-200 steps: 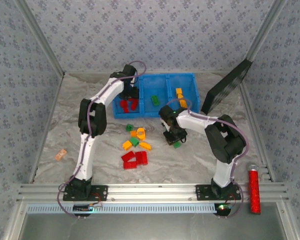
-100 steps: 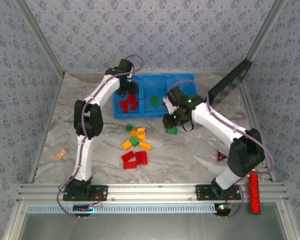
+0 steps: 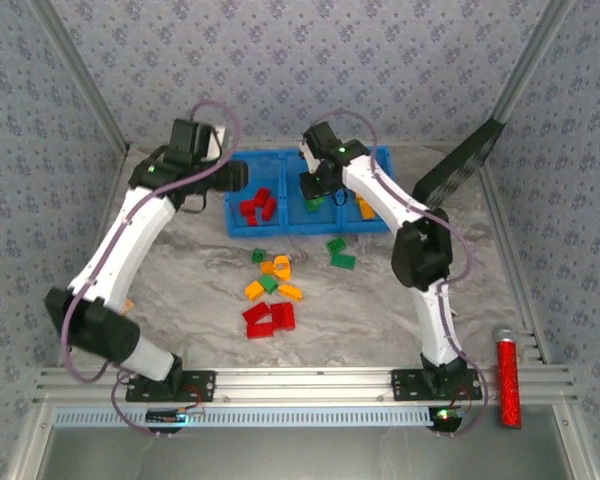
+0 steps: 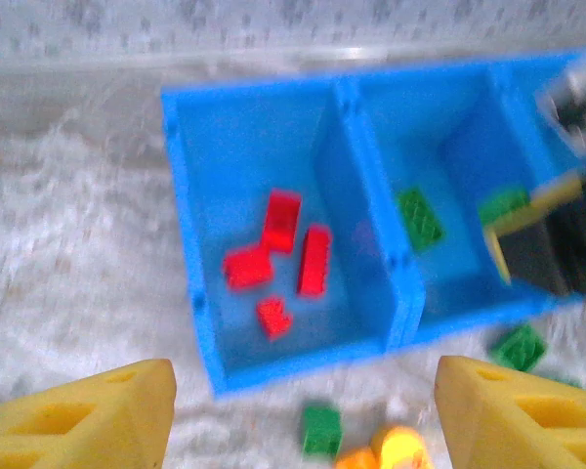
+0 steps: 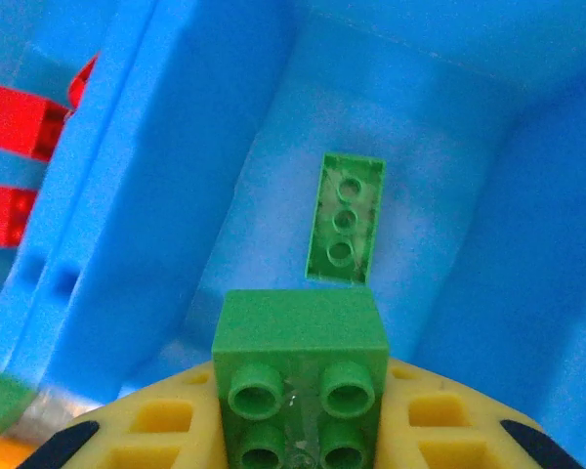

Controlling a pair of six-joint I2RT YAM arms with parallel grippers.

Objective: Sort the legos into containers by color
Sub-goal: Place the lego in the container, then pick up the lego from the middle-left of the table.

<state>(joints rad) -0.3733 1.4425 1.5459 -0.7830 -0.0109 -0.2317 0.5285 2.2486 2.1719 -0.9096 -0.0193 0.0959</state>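
The blue tray [image 3: 290, 229] lies at the back of the table. My right gripper [image 3: 315, 190] hangs over its middle compartment, shut on a green 2x2 brick [image 5: 300, 381]. Below it lies a flat green brick [image 5: 345, 217]. My left gripper [image 3: 235, 177] hovers open and empty at the tray's left end, its yellow fingers [image 4: 88, 420] wide apart. Several red bricks [image 4: 283, 254] lie in the left compartment, and orange ones [image 3: 363, 208] in the right. Loose green [image 3: 344, 261], orange [image 3: 277, 266] and red [image 3: 270, 318] bricks sit on the table in front of the tray.
A black panel [image 3: 458, 170] leans against the right wall beside the tray. A small tan block [image 3: 123, 309] lies at the left and a long red studded cylinder [image 3: 506, 377] at the front right. The aluminium rail runs along the near edge.
My right gripper picked a green brick off the table and carried it back over the middle compartment. My left gripper drew back left out of the red compartment.
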